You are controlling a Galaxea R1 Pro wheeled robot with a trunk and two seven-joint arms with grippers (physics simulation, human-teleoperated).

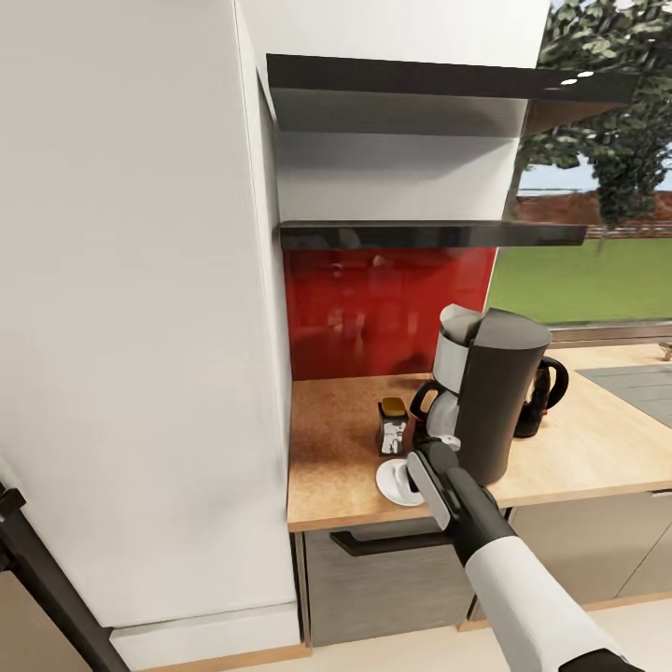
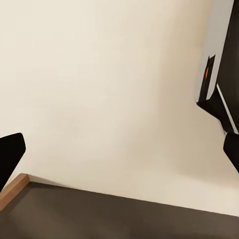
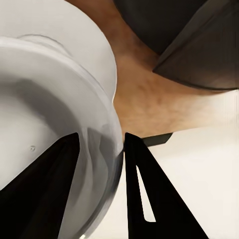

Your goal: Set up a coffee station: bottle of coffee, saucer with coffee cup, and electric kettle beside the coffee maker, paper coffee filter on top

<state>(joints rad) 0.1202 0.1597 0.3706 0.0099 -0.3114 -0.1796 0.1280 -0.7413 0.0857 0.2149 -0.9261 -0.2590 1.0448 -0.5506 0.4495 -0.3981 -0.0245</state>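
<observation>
Head view, left to right. A tall white cabinet [image 1: 140, 308] closes off the left end of the countertop [image 1: 345, 467]; the worktop's front edge runs rightward from it, with dark cabinet fronts [image 1: 392, 579] below. Bare wood lies between the cabinet side and the bottle of coffee [image 1: 393, 426], and again behind it up to the red backsplash [image 1: 383, 308]. The shelf [image 1: 429, 233] hangs well above.

The bottle stands upright, long axis vertical, just left of the coffee maker [image 1: 499, 401]. In front of it the saucer [image 1: 390, 483] lies flat near the counter's front edge, with the coffee cup [image 1: 402, 472] on it.

The right gripper [image 1: 420, 471] reaches in from the front. In the right wrist view one finger [image 3: 55, 184] is inside the cup [image 3: 45, 124], the other outside, pinching its wall.

The coffee maker stands upright, a paper filter [image 1: 459, 322] on top, carafe handle facing left. The kettle [image 1: 541, 397] stands behind and right, handle rightward.

Left gripper [image 2: 119, 149]: fingertips spread wide above the pale floor [image 2: 109, 89].
</observation>
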